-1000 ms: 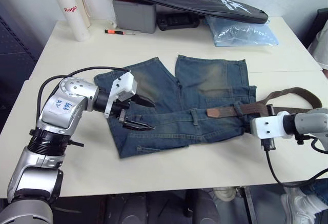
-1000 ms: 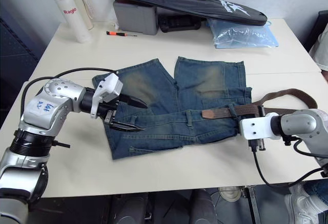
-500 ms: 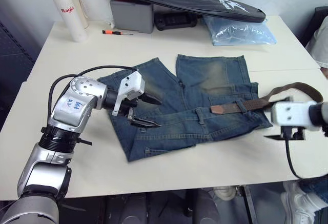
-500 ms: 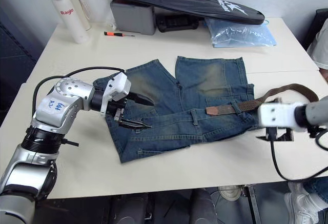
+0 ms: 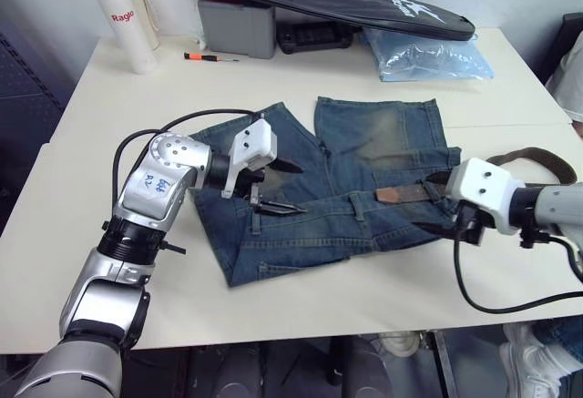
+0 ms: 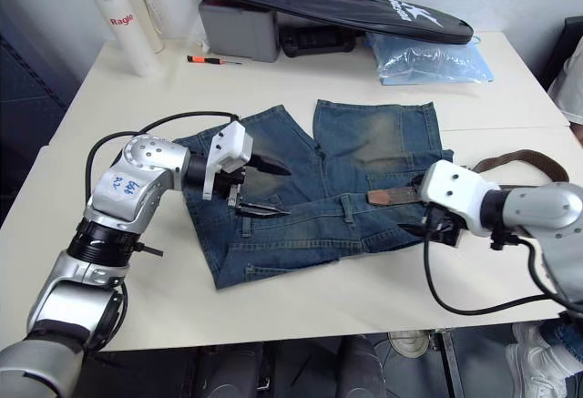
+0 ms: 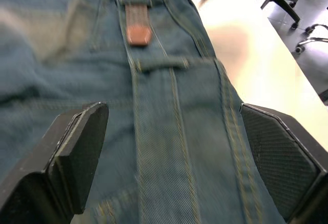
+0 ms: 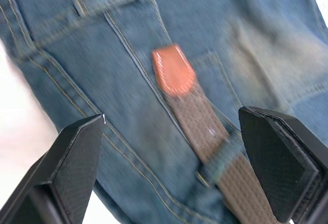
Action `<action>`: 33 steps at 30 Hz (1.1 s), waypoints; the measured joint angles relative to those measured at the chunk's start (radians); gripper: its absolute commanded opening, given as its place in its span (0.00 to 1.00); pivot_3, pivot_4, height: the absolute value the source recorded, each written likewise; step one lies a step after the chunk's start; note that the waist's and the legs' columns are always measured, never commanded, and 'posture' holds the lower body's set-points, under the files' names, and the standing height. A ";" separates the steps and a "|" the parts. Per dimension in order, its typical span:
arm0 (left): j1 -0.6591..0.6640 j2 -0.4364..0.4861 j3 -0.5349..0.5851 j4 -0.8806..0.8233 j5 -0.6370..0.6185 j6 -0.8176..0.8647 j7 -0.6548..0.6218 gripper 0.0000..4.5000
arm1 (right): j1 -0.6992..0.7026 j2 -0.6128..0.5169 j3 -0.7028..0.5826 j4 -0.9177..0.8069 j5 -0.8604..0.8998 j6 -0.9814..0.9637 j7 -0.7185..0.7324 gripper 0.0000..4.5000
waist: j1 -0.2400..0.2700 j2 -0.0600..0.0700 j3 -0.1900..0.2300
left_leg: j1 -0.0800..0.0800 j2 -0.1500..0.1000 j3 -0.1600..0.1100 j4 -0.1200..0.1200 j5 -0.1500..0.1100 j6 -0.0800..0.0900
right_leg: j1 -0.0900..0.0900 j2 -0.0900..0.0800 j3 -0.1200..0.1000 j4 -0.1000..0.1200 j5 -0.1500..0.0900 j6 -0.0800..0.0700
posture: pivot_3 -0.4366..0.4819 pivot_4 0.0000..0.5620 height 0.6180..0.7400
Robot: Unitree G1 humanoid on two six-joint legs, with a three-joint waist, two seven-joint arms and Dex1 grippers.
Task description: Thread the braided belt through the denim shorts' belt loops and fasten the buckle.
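Note:
The denim shorts (image 5: pixel 355 161) lie flat on the table, waistband toward me. The braided belt (image 5: pixel 519 154) runs in from the right, passes under one of the belt loops (image 8: pixel 221 163), and its tan tip (image 5: pixel 393 195) rests on the waistband. An empty belt loop (image 7: pixel 161 62) lies just past the tip. My left gripper (image 5: pixel 290 188) hovers open over the waistband's left part, pointing at the tip. My right gripper (image 5: pixel 439 205) is open above the belt at the shorts' right edge, its fingers (image 8: pixel 72 167) either side of the strap and apart from it. The buckle is out of view.
Along the table's far edge stand a white bottle (image 5: pixel 123 15), a grey box (image 5: pixel 237 26) under a black bag (image 5: pixel 328 2), and a pale blue plastic bag (image 5: pixel 428 56). A small screwdriver (image 5: pixel 205 56) lies near the bottle. The table's front edge is close below the shorts.
My right gripper swung out to the right, then came back over the belt at the shorts' right edge. My left gripper moved right along the waistband toward the belt tip.

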 measured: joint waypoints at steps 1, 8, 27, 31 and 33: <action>-0.008 -0.009 -0.002 0.002 0.001 -0.004 0.002 1.00 | -0.010 0.022 0.015 0.002 -0.021 0.004 -0.029 1.00 | -0.002 0.000 0.000 | 0.000 0.000 0.000 0.000 0.000 0.000 | 0.000 0.000 0.000 0.000 0.000 0.000 | 0.48 0.27 1.00; -0.010 -0.028 -0.015 0.016 0.011 -0.019 0.012 1.00 | -0.085 0.135 0.113 0.073 -0.122 0.048 -0.150 1.00 | -0.002 0.000 0.000 | 0.000 0.000 0.000 0.000 0.000 0.000 | 0.000 0.000 0.000 0.000 0.000 0.000 | 0.48 0.27 1.00; 0.040 -0.010 -0.023 -0.008 0.015 -0.005 0.018 1.00 | -0.088 0.277 0.147 0.139 -0.201 0.139 -0.290 0.01 | 0.000 0.000 0.000 | 0.001 0.000 0.000 0.000 0.000 0.000 | 0.001 0.000 0.000 0.001 0.000 0.000 | 0.48 0.27 1.00; 0.041 -0.009 -0.023 -0.008 0.015 -0.005 0.019 1.00 | -0.089 0.286 0.136 0.135 -0.196 0.157 -0.298 0.01 | 0.000 0.000 0.000 | 0.001 0.000 0.000 0.000 0.000 0.000 | 0.001 0.000 0.000 0.001 0.000 0.000 | 0.48 0.27 1.00; 0.041 -0.009 -0.023 -0.008 0.015 -0.005 0.019 1.00 | -0.088 0.287 0.126 0.131 -0.186 0.159 -0.291 0.01 | 0.000 0.000 0.000 | 0.001 0.000 0.000 0.000 0.000 0.000 | 0.001 0.000 0.000 0.001 0.000 0.000 | 0.48 0.27 1.00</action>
